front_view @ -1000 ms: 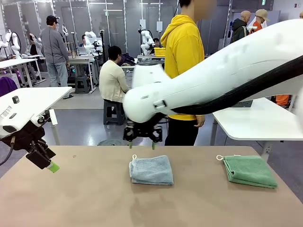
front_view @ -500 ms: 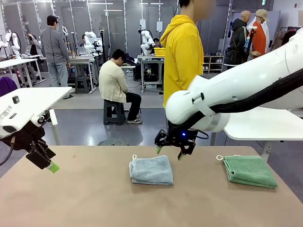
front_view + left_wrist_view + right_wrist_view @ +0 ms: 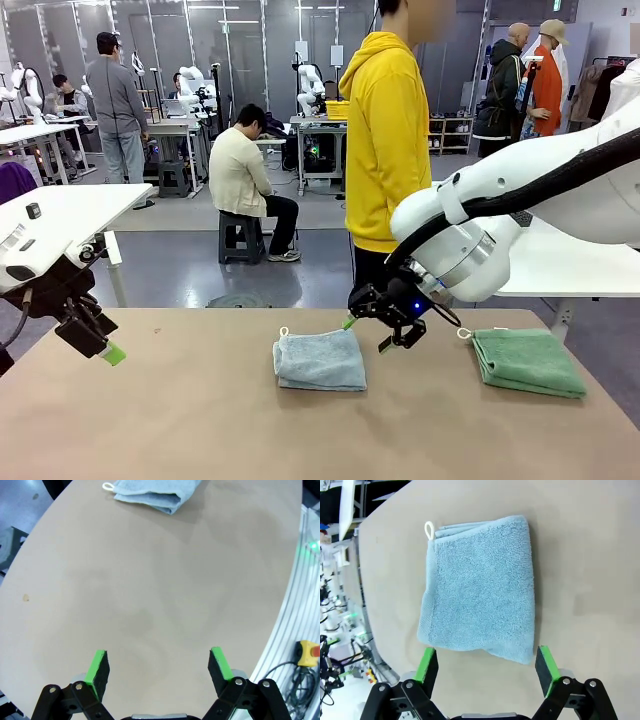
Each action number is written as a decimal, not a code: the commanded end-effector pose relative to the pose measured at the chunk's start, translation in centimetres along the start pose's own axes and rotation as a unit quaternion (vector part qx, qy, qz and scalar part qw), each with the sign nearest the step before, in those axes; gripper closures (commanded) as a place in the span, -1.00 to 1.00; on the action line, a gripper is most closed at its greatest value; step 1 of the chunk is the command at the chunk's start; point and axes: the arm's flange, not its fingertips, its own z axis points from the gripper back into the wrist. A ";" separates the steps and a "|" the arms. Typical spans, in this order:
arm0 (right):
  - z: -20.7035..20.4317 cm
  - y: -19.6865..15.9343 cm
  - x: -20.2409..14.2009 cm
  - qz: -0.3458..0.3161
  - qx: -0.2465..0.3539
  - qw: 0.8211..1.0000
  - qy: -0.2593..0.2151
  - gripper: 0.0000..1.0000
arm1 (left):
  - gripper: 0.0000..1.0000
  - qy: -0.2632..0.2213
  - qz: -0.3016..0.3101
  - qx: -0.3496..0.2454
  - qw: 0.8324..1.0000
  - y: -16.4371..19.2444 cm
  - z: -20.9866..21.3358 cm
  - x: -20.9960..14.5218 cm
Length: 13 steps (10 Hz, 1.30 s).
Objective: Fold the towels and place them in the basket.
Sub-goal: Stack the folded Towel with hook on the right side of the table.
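Both towels lie folded on the table: grey-blue towel (image 3: 320,359) mid-table, green towel (image 3: 527,361) at its right. Right gripper (image 3: 378,327) hovers between them, jaws wide, empty; left gripper (image 3: 158,666) likewise, idle. Basketing remains.

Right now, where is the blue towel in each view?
Front: blue towel at table centre, just left of the open right gripper.
Left wrist: at the top edge, far beyond the open left gripper.
Right wrist: centre, above the fingertips.
Shared landmark: its white loop.
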 end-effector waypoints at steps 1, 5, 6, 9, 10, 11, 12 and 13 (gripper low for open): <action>-1.4 -2.8 1.0 0.004 0.036 0.999 0.012 -0.97 | -1.00 0.004 0.005 0.001 1.000 -0.1 -0.2 0.2; -3.3 -4.9 2.5 -0.005 0.084 0.996 0.019 -0.97 | -1.00 0.004 0.005 0.001 1.000 -0.1 -0.2 0.2; -3.6 -4.9 2.7 -0.007 0.090 0.996 0.018 -0.97 | -1.00 0.004 0.005 0.001 1.000 -0.1 -0.2 0.2; -4.8 -4.8 3.4 -0.017 0.082 0.996 0.020 -0.97 | -1.00 0.004 0.005 0.001 1.000 -0.1 -0.2 0.2; -5.2 -4.7 3.6 -0.021 0.087 0.996 0.020 -0.97 | -1.00 0.004 0.005 0.001 1.000 -0.1 -0.2 0.2; -5.7 -4.7 3.8 -0.026 0.087 0.996 0.023 -0.97 | -1.00 0.004 0.005 0.001 1.000 -0.1 -0.2 0.2; -6.1 -4.6 3.9 -0.030 0.092 0.995 0.022 -0.97 | -1.00 0.004 0.005 0.001 1.000 -0.1 -0.2 0.2; -6.5 -4.5 4.0 -0.031 0.095 0.995 0.023 -0.97 | -1.00 0.004 0.005 0.001 1.000 -0.1 -0.2 0.2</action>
